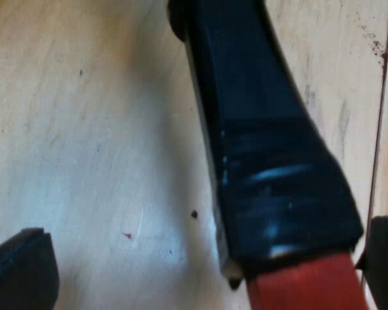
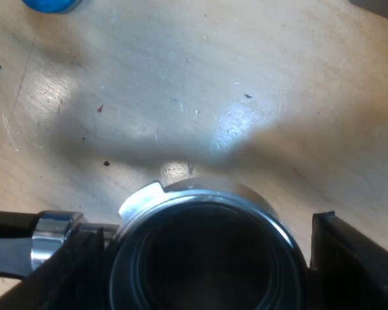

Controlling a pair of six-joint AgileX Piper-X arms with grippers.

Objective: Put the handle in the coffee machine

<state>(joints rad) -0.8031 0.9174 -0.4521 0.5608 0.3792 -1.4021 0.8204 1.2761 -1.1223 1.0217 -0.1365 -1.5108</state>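
The metal holder's round basket sits between the two fingers of my right gripper, which press on its sides, so that gripper is shut on it. Its chrome neck leads off past one finger. Over the wooden table, the holder's dark handle with its red end passes between the fingers of my left gripper. One finger is close beside the red end, and the other finger is far from it, so this gripper is open.
A blue tamper stands on the pale wooden table beyond the basket. A grey edge shows at the far side. A seam runs along the wood beside the handle.
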